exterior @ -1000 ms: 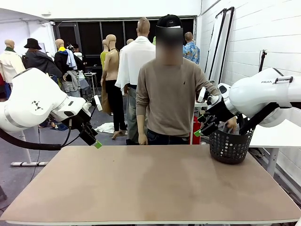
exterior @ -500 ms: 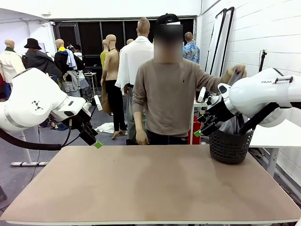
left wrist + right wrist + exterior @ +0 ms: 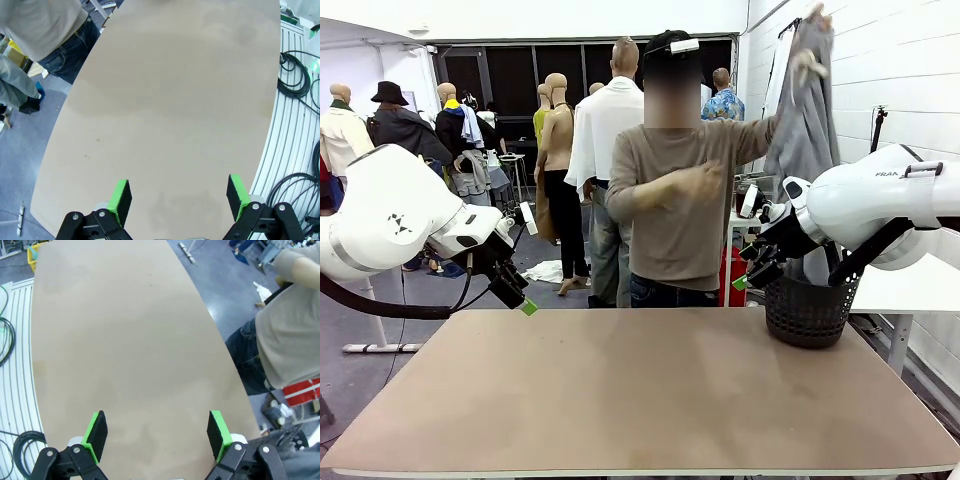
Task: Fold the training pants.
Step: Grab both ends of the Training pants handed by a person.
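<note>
Lifted partly out since a second ago, the training pants are now held high above the black basket by the person's raised hand, which was down in the basket before.

In the front view the grey cloth is seen hanging at the far right, behind the right arm. Its lower part shows below that arm, still reaching into the basket. The person's other hand is held before the chest. The left gripper and the right gripper are poised above the far edge of the surface, well apart.

In the left wrist view the left gripper's jaws are spread wide, with nothing between them.

In the right wrist view the right gripper is likewise spread wide and nothing is held.
</note>
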Robot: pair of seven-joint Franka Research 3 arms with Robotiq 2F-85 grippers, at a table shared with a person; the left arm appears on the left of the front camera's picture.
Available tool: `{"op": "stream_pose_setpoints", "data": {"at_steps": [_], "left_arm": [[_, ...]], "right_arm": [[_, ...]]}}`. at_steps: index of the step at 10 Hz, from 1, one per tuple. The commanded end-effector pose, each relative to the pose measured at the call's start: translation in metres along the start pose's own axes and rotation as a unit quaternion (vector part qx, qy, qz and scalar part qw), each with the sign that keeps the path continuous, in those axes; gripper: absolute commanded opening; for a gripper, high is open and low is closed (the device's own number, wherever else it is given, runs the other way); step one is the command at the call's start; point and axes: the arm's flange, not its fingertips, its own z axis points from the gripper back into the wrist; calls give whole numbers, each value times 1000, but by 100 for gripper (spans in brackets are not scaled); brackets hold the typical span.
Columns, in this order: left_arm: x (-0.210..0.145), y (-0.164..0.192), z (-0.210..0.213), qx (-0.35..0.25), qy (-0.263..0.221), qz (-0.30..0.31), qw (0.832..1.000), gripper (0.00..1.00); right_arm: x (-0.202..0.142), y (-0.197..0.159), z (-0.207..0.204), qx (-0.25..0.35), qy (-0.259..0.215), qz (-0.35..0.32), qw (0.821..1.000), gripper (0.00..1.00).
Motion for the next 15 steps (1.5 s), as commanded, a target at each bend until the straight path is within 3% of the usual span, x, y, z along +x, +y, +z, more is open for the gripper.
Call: {"op": "stream_pose_setpoints", "data": {"at_steps": [1,15], "left_arm": [[-2,1,-1,-6,-2,0,1000,100],[-2,1,-1,-6,-2,0,1000,100]], "right_arm": [[-1,-1,-2,9,-9,-3,1000,100],[-1,-1,-2,9,-9,-3,1000,100]]}}
